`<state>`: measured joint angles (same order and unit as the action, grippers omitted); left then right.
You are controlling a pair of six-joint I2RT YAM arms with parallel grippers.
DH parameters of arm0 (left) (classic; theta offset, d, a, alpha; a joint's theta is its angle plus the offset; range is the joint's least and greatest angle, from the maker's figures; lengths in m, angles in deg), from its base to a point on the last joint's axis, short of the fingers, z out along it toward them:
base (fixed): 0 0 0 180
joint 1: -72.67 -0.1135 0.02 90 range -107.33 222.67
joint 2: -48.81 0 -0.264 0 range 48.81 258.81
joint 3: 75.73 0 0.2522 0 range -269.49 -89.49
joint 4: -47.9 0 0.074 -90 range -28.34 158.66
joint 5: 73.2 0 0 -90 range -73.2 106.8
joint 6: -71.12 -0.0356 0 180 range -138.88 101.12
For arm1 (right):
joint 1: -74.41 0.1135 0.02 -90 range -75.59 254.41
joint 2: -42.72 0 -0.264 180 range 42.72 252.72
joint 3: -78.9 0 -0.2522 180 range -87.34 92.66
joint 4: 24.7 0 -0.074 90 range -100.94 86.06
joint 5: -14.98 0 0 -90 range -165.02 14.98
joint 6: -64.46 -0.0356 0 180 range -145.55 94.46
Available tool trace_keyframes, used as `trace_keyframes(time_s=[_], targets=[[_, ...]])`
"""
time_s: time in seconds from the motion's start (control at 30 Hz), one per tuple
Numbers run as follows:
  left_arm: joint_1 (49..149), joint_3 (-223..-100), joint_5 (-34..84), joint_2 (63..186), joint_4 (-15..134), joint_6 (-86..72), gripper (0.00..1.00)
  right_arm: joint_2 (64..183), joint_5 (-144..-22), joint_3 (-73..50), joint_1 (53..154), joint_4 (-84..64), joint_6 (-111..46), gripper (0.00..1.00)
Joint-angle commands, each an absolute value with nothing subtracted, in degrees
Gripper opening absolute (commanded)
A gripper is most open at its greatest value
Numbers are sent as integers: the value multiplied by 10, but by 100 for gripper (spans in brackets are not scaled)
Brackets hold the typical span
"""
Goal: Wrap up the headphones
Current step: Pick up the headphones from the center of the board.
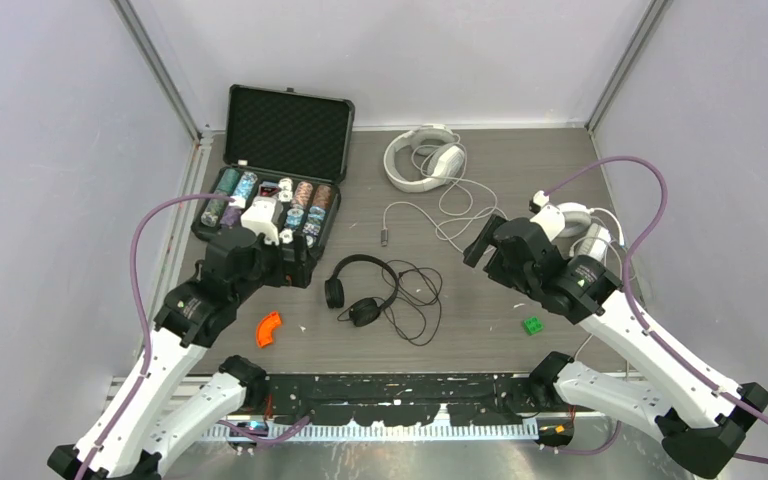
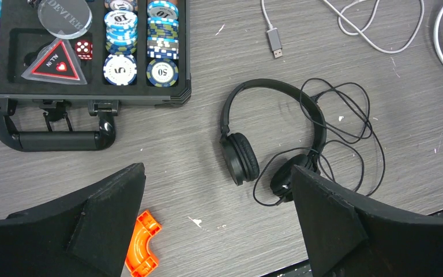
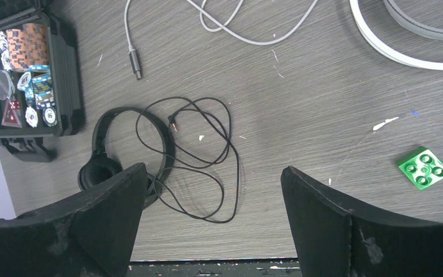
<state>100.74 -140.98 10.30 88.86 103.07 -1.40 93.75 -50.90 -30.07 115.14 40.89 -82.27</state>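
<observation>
A grey wood-grain counter (image 1: 540,160) is boxed in by plain, evenly lit pale walls (image 1: 410,50) along its left, far and right edges, with metal posts (image 1: 160,70) at both far corners.

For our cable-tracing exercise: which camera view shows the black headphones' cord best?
Right wrist: the black cord, loops and plug, lies large and sharp. Top external shows it whole but tiny; in left wrist a finger hides part.
</observation>
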Motion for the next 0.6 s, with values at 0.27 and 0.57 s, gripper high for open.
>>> trace_keyframes(time_s=[0.27,0.57], targets=[[1009,-1411,63,854,1011,-23,100,941,-522,-312,1149,359,-874,90],[1009,-1406,45,833,1007,-23,100,1052,-570,-330,1150,251,-960,75]])
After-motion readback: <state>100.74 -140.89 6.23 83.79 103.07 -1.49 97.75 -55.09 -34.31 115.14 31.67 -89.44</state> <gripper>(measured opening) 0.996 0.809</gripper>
